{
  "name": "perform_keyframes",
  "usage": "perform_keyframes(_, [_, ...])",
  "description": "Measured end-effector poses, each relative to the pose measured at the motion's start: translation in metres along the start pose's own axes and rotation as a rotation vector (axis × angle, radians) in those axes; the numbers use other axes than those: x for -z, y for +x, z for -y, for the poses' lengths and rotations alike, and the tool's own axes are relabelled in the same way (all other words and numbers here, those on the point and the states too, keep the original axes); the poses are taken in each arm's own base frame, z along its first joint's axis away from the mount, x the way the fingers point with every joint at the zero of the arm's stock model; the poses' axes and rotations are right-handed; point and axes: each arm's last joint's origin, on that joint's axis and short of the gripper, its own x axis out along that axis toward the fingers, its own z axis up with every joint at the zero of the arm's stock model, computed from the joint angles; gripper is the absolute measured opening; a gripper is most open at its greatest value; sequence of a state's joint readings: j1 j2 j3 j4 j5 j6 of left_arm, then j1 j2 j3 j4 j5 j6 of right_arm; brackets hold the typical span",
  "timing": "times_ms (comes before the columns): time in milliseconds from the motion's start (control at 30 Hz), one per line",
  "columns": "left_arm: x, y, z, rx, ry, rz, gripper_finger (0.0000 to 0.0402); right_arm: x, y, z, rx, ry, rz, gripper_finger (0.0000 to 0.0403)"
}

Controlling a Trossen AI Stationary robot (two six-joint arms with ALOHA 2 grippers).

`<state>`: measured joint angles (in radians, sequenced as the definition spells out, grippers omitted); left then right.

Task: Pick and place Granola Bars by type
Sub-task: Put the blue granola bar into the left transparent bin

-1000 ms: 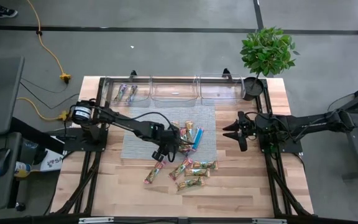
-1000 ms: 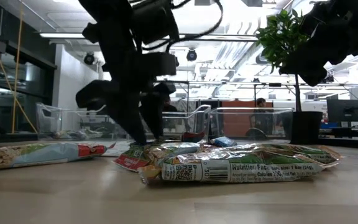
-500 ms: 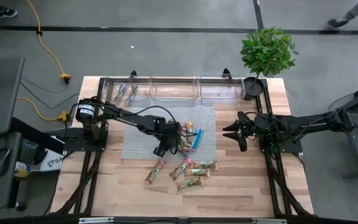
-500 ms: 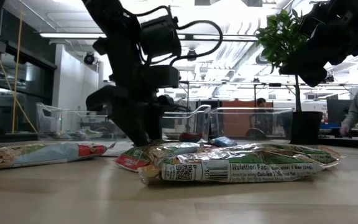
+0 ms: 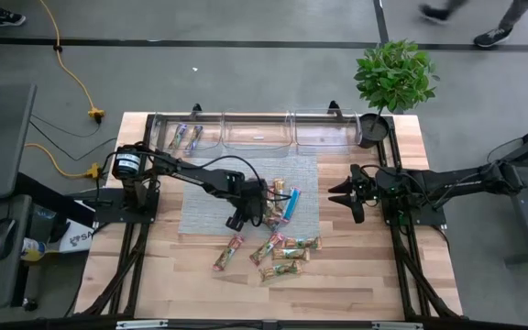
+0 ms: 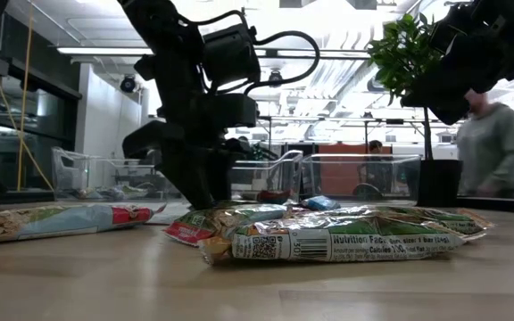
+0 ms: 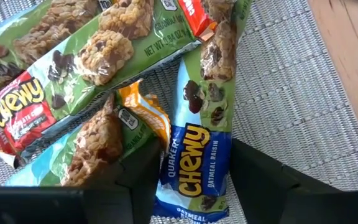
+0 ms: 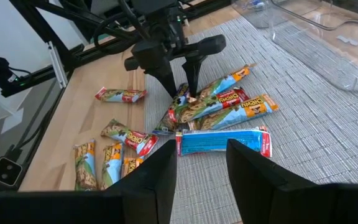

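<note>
Since a second ago the left end effector (image 5: 254,205) has dropped a little over the grey mat (image 5: 200,206) on the desk (image 5: 181,284), its open fingers straddling a half-hidden bar (image 7: 194,168) reading "Quaker Chewy Oatmeal Raisin", while the right end effector (image 5: 348,194) hangs open, holding nothing.

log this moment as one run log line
left end effector: open, straddling blue oatmeal raisin bar on grey mat | right end effector: open, waiting just right of mat | bar not yet gripped
</note>
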<state>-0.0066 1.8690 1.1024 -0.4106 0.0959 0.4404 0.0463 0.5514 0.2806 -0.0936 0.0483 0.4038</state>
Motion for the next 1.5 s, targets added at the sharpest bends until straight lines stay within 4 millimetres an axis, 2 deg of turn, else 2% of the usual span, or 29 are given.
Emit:
perform_keyframes(200, [0.000,0.000,0.000,0.005,-0.035,-0.002,0.0124,0.000,0.000,0.000,0.000,0.000,0.000,0.0124])
perform_keyframes(400, [-0.001,-0.006,0.000,-0.012,-0.078,0.010,0.0098,0.000,0.000,0.000,0.000,0.000,0.000,0.0124])
perform_keyframes(633, [0.001,-0.026,0.000,-0.105,-0.117,-0.027,0.0094,0.000,0.000,0.000,0.000,0.000,0.000,0.0124])
perform_keyframes(833, [0.006,-0.035,0.004,-0.068,-0.177,-0.064,0.0094,0.000,0.000,0.000,0.004,0.000,0.002,0.0124])
perform_keyframes(1200, [0.004,-0.037,0.010,0.142,-0.185,-0.002,0.0094,0.000,0.000,0.000,0.005,-0.002,-0.001,0.0124])
perform_keyframes(1500, [0.005,-0.037,0.009,0.095,-0.168,-0.021,0.0094,0.000,0.000,0.000,0.006,-0.004,-0.003,0.0124])
